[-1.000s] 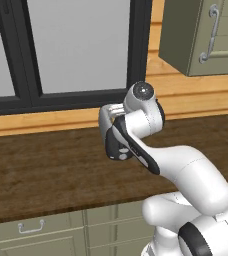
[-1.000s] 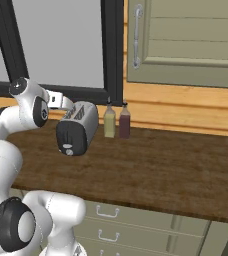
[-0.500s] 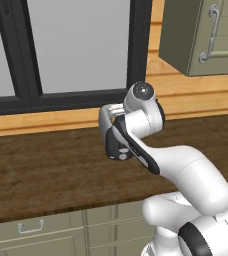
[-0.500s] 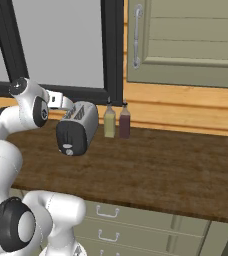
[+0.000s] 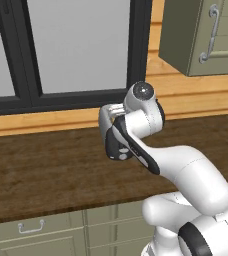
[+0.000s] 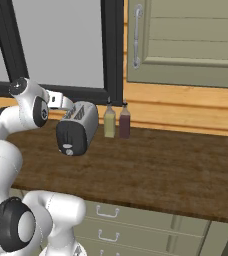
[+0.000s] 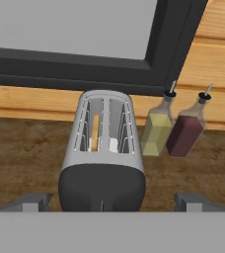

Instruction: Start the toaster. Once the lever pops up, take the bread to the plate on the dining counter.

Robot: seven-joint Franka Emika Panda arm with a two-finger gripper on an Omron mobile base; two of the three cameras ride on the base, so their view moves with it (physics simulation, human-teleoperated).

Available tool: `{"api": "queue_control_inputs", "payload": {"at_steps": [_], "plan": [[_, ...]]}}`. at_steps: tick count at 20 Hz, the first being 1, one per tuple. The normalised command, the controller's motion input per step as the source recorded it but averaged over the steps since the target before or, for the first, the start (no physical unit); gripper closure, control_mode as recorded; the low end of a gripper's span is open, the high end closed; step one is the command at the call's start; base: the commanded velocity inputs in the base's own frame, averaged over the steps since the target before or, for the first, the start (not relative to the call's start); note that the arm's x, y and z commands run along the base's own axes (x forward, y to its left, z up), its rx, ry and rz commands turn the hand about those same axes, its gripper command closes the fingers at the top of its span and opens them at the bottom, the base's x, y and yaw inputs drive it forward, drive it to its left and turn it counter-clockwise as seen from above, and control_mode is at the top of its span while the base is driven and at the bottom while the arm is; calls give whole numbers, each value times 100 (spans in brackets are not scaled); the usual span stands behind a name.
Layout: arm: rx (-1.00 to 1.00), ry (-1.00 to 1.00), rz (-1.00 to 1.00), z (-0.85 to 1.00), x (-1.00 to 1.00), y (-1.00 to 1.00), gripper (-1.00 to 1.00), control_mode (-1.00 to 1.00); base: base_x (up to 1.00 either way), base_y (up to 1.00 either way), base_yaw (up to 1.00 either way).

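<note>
The chrome toaster [image 7: 103, 148] stands on the dark wood worktop [image 6: 151, 165] below the window, its black end face [image 6: 69, 141] turned toward me. A tan slice of bread [image 7: 94, 132] sits low in one slot. A pale knob [image 6: 68, 151] shows on the end face; the lever is too small to make out. My gripper [image 7: 114, 201] hovers just above and in front of that end face, open, with one fingertip [image 7: 33, 201] on each side and nothing between them. The plate and the dining counter are out of view.
A yellow bottle [image 6: 109, 122] and a dark red bottle [image 6: 124, 121] stand close to the toaster's right. The black window frame [image 6: 113, 50] rises behind, an olive wall cabinet [image 6: 186, 40] hangs at the upper right, and handled drawers [image 6: 106, 212] run under the worktop.
</note>
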Motion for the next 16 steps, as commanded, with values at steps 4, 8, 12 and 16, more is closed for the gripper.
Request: {"api": "queue_control_inputs", "payload": {"at_steps": [4,8,12,16], "plan": [[0,0,0,0,0,0,-100,-100,0,0,0],[0,0,0,0,0,0,-100,-100,0,0,0],[0,0,0,0,0,0,-100,-100,0,0,0],[0,0,0,0,0,0,-100,-100,0,0,0]]}}
